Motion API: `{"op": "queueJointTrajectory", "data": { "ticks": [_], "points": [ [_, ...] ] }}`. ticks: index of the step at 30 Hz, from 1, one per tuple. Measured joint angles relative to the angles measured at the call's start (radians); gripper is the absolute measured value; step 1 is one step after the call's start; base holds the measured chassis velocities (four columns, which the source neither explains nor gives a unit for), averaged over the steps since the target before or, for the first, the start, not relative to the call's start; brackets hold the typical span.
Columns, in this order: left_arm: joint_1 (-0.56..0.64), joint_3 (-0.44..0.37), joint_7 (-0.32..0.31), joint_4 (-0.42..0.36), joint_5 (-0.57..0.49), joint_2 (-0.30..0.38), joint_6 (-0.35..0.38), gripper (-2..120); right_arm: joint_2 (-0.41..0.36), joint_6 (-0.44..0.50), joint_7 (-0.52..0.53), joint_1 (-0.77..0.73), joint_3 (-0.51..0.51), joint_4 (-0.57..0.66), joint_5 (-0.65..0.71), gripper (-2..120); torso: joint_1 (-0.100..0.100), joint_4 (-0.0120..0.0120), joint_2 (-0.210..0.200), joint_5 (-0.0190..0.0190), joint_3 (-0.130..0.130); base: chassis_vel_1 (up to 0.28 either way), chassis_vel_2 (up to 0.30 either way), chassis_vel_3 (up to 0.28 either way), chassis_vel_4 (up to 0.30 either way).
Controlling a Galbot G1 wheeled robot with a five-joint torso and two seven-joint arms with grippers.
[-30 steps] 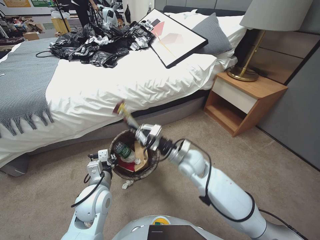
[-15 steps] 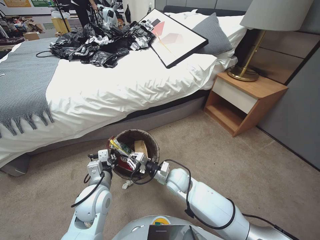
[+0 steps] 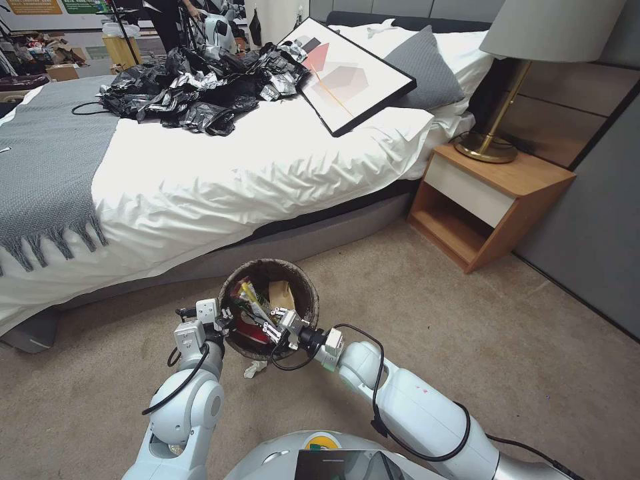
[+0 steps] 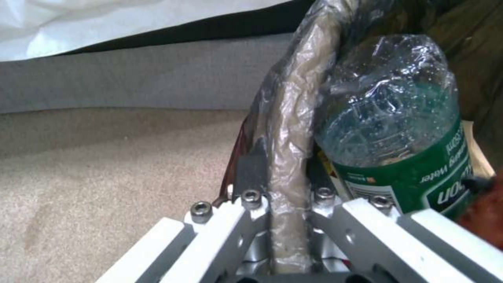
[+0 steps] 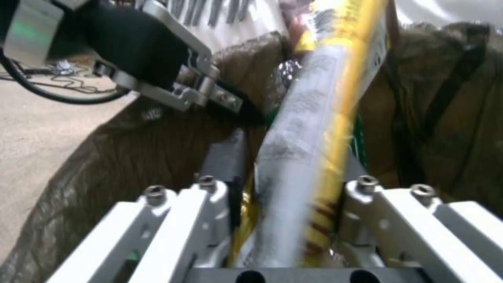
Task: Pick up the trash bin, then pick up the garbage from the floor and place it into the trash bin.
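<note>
The trash bin, round with a dark liner over its rim, hangs just above the carpet by the bed. My left gripper is shut on its near-left rim; in the left wrist view the left gripper clamps the liner-covered rim beside a green-labelled bottle. My right gripper reaches into the bin mouth, opening around a yellow wrapper; the wrapper runs between its fingers. A tan paper bag and a red packet lie inside. A white tissue wad lies on the floor under the bin.
The bed stands close behind the bin, with a heap of black bags and a framed picture on it. A wooden nightstand with a lamp is at the right. Open carpet lies between.
My right gripper came down from above the bin's far rim and drew back toward me, carrying the yellow wrapper into the bin. The left gripper and bin stayed put.
</note>
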Motion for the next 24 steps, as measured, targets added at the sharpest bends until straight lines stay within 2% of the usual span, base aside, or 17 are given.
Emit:
{"op": "queueJointTrajectory", "data": {
  "ticks": [5, 6, 8, 9, 12, 14, 16, 17, 20, 24],
  "points": [
    [0.0, 0.0, 0.0, 0.0, 0.0, 0.0, 0.0, 0, -0.006, -0.001, 0.0, 0.001, 0.011, 0.007, -0.007, 46, 0.0, 0.0, 0.0, 0.0001, 0.0, 0.0, 0.0, 0.0, 0.0],
    [0.0, 0.0, 0.0, 0.0, 0.0, 0.0, 0.0, 0, -0.006, -0.001, 0.0, 0.001, 0.011, 0.007, -0.007, 46, 0.0, 0.0, 0.0, 0.0001, 0.0, 0.0, 0.0, 0.0, 0.0],
    [0.0, 0.0, 0.0, 0.0, 0.0, 0.0, 0.0, 0, -0.006, -0.001, -0.004, 0.001, 0.015, 0.019, -0.009, 57, 0.0, 0.0002, 0.0, 0.0001, 0.0, 0.0, 0.0, 0.0, 0.0],
    [0.0, 0.0, 0.0, 0.0, 0.0, 0.0, 0.0, 0, -0.006, -0.001, -0.004, 0.001, 0.015, 0.019, -0.009, 57, 0.0, 0.0002, 0.0, 0.0001, 0.0, 0.0, 0.0, 0.0, 0.0],
    [0.0, 0.0, 0.0, 0.0, 0.0, 0.0, 0.0, 0, -0.012, -0.002, -0.01, 0.0, 0.03, 0.042, -0.01, 72, 0.0, 0.0001, 0.0, 0.0001, 0.0, 0.0, 0.0, 0.0, 0.0],
    [0.0, 0.0, 0.0, 0.0, 0.0, 0.0, 0.0, 0, -0.015, -0.003, -0.011, 0.0, 0.034, 0.052, -0.01, 76, 0.0, 0.0001, 0.0, 0.0001, 0.0, 0.0, 0.0, 0.0, 0.0],
    [0.0, 0.0, 0.0, 0.0, 0.0, 0.0, 0.0, 0, -0.022, -0.004, -0.017, -0.001, 0.04, 0.064, -0.01, 87, 0.0, 0.0001, 0.0, 0.0001, 0.0, 0.0, 0.0, 0.0, 0.0],
    [0.0, 0.0, 0.0, 0.0, 0.0, 0.0, 0.0, 0, -0.022, -0.004, -0.017, -0.001, 0.04, 0.064, -0.01, 87, 0.0, 0.0001, 0.0, 0.0001, 0.0, 0.0, 0.0, 0.0, 0.0],
    [0.0, 0.0, 0.0, 0.0, 0.0, 0.0, 0.0, 0, -0.027, -0.005, -0.02, -0.005, 0.057, 0.101, -0.01, 98, 0.0, 0.0001, 0.0, 0.0001, 0.0, 0.0, 0.0, 0.0, 0.0],
    [0.0, 0.0, 0.0, 0.0, 0.0, 0.0, 0.0, 0, -0.025, -0.011, -0.016, -0.009, 0.105, 0.194, -0.009, 100, 0.0, 0.0001, 0.0, 0.0001, 0.0, 0.0, 0.0, 0.0, 0.0]
  ]
}}
